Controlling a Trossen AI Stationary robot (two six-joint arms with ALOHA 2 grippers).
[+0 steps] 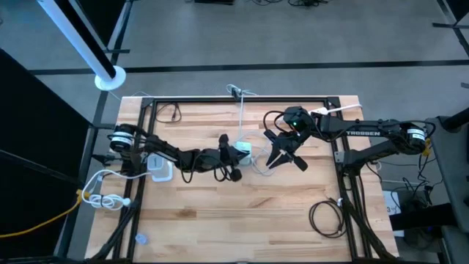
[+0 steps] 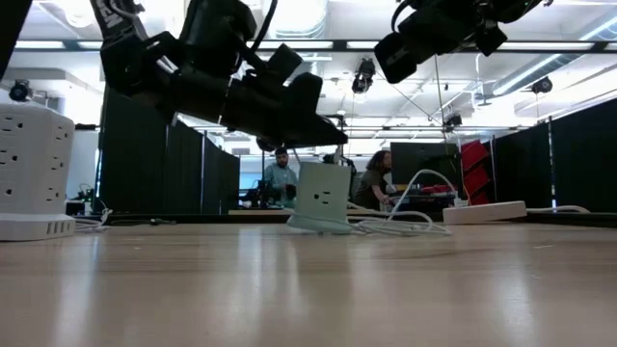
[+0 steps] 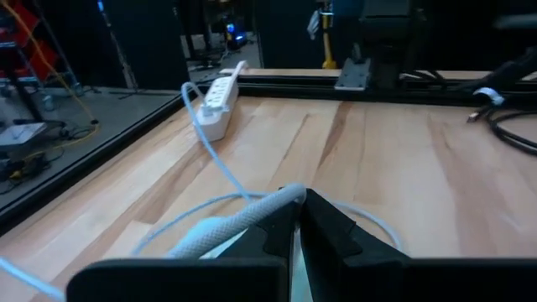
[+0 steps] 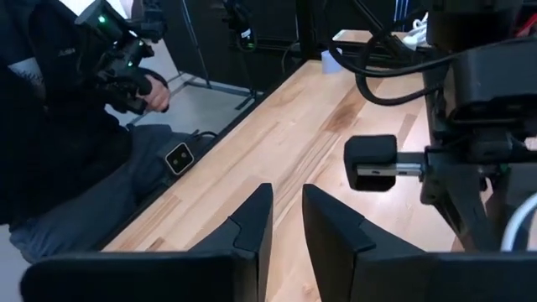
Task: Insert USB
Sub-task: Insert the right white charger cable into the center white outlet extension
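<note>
A white charger cube (image 1: 244, 149) (image 2: 323, 198) stands on its base near the table's middle. A white braided USB cable (image 3: 231, 225) runs up to my left gripper (image 3: 295, 220) (image 1: 233, 152), which is shut on its end just left of the cube; the plug itself is hidden between the fingers. The rest of the cable (image 1: 261, 166) loops slack on the table. My right gripper (image 1: 283, 155) (image 4: 286, 220) hovers open to the right of the cube, holding nothing, and looks toward the left arm's wrist. My left gripper pinches the end of the white cable (image 3: 284, 198) between its two fingers, with the cable lying along them. The cable trails back beside the left finger (image 3: 277, 233). The fingers hide the plug, and whether it touches the cube cannot be told.
A white tower power strip (image 1: 160, 168) (image 2: 34, 164) stands by the left arm. A flat power strip (image 1: 341, 111) (image 3: 220, 96) lies at the far right. A black cable coil (image 1: 327, 218) lies near right, a white cord bundle (image 1: 105, 196) at the left edge. A person (image 4: 75, 143) sits beside the table.
</note>
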